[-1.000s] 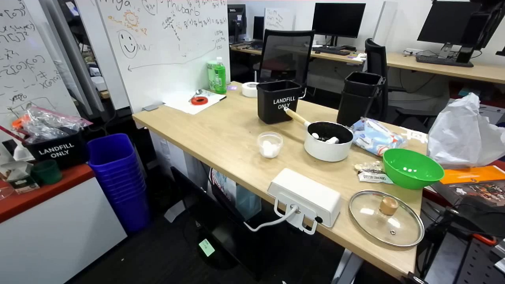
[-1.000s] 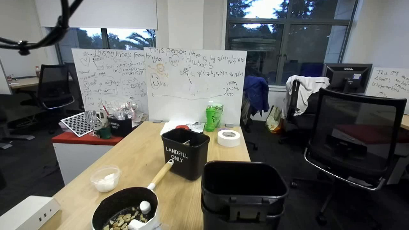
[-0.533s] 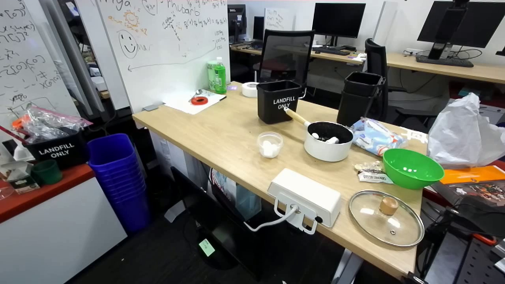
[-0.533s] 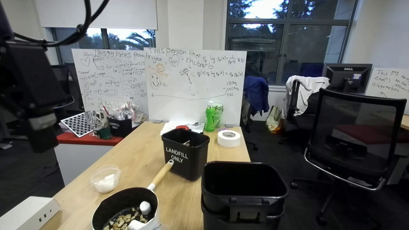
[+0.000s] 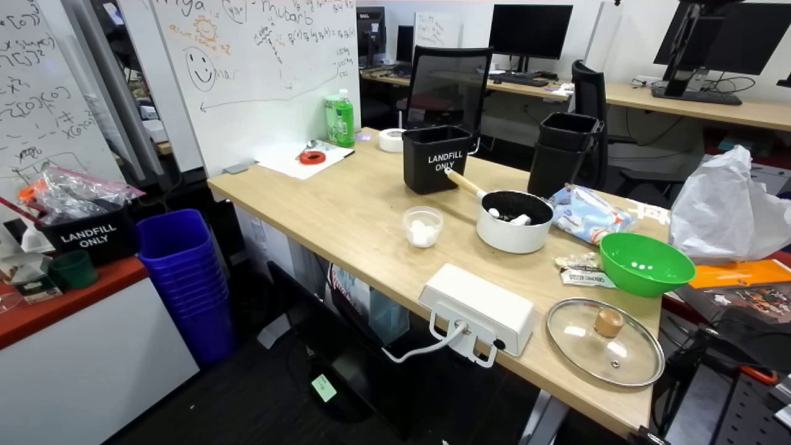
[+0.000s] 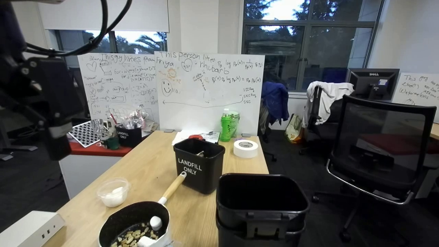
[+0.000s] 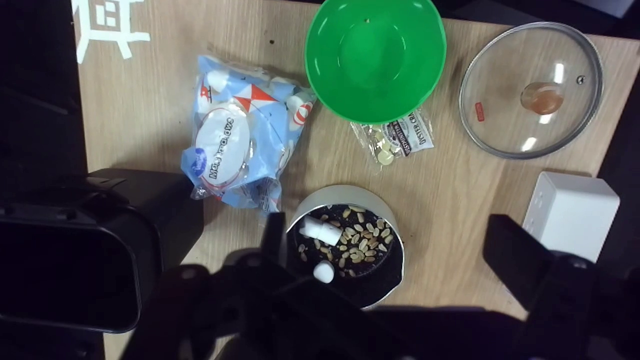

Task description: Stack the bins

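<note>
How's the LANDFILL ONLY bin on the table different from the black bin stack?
The LANDFILL ONLY bin is a single bin; the black bin stack is one set into another. The LANDFILL ONLY bin shows white words; the black bin stack shows none here. Both are black and open-topped.

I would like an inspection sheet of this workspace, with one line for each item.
Surface: wooden table, white strips near one corner.
Job's things: LANDFILL ONLY bin upright on the table, separate from two nested black bins.
Clutter: pot with nut-like pieces, marshmallow bag, green bowl, cracker packet, glass lid, clear tub, tape roll.
Claw: open, nothing seen in its grasp.
Cables: white cable at the white box by the table's edge; looped black cables in an exterior view.
Surroundings: whiteboard, office chairs, monitors, blue bins.
</note>
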